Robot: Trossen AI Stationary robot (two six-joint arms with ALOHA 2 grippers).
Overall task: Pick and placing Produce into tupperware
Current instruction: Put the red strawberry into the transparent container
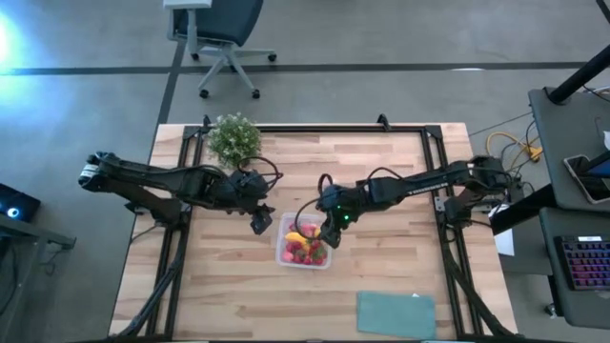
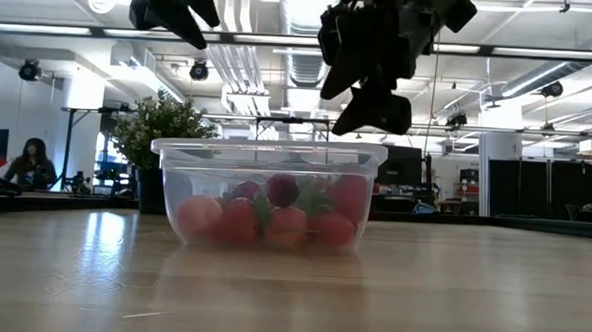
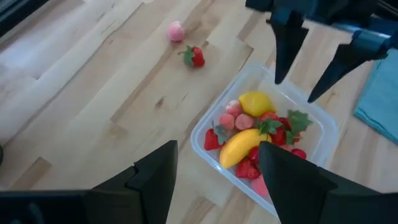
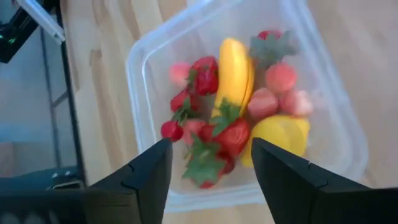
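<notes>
Hovering over a filled tupperware (image 1: 304, 241) on a pale butcher-block tabletop (image 1: 219, 286)

Grey concrete floor and a rolling chair (image 1: 221, 33) lie beyond the far edge; a potted plant (image 1: 233, 138) stands near the far left corner, a teal mat (image 1: 396, 314) at the near edge. Right fingers (image 3: 314, 59) hang spread and empty above the container near the tabletop's middle; left fingers (image 1: 260, 223) wait spread just beside it. Inside: banana (image 4: 234, 74), lemon (image 4: 280, 135), red berries (image 4: 205, 76). Two berries (image 3: 186, 43) lie loose on the wood.
</notes>
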